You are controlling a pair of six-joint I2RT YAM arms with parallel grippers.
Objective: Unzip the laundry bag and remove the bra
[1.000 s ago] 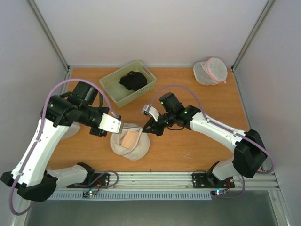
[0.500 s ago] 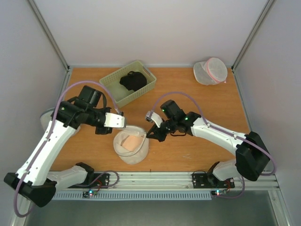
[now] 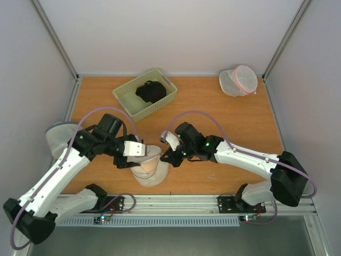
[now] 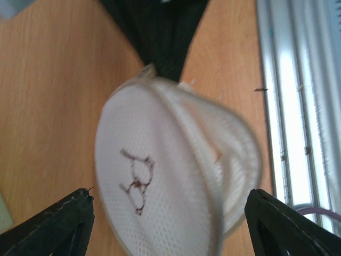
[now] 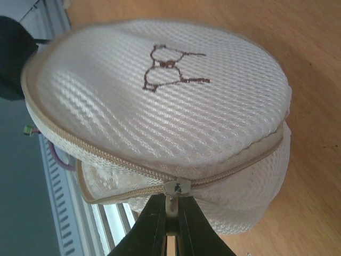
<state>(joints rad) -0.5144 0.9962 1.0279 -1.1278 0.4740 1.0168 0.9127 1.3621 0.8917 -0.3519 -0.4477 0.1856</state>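
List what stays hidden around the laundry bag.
Both wrist views: laundry bag mesh veils the bra.
Right wrist view: the zip has its far end behind the bag.
Top view: the right end effector covers the zip pull; the basket holds dark contents too small to name.

The laundry bag (image 5: 160, 106) is matt cream-white mesh cloth with a raised, waffle-like weave and a brown stitched outline on it. Its zip tape is smoother beige fabric, and the zip pull (image 5: 176, 188) is pale with a dull sheen. The right tool (image 5: 170, 216) is matt black. The tabletop (image 3: 213, 106) is smooth orange-brown wood with a faint sheen. The basket (image 3: 133, 109) is pale green slotted plastic and holds a matt black cloth (image 3: 150, 90). A ribbed, bright metal rail (image 3: 176, 201) runs along the tabletop's near edge.
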